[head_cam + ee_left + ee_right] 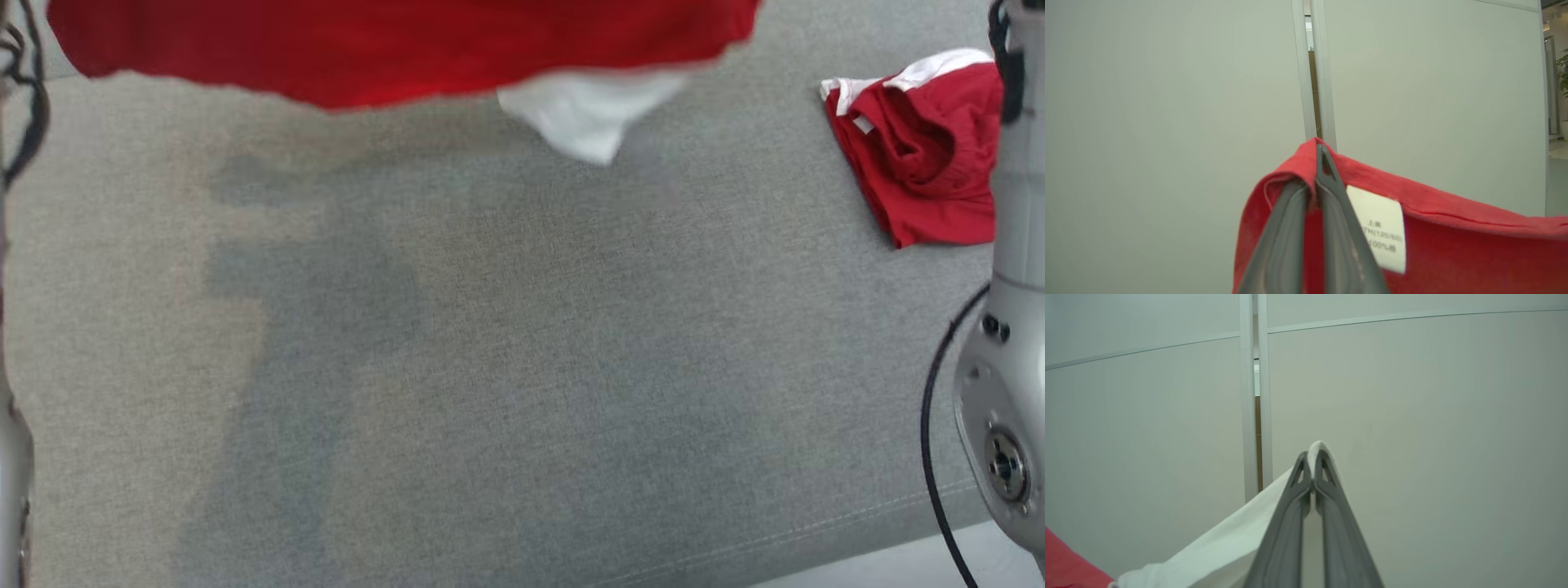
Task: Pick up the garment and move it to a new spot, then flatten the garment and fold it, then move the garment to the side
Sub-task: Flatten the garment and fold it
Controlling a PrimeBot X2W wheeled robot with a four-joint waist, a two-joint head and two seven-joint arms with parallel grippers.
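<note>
Clamps left gripper on red edge of the garment, right gripper on its white part, holding it above the grey cushion.

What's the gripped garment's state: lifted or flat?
Lifted: garment hangs above the grey cushion, left gripper and right gripper shut on its edge.

A grey woven upholstered surface spans the head view, a stitched seam running along its near right edge and pale floor past that corner. Pale wall panels stand behind (a narrow vertical gap parts them), with a leafy plant at the far right.
</note>
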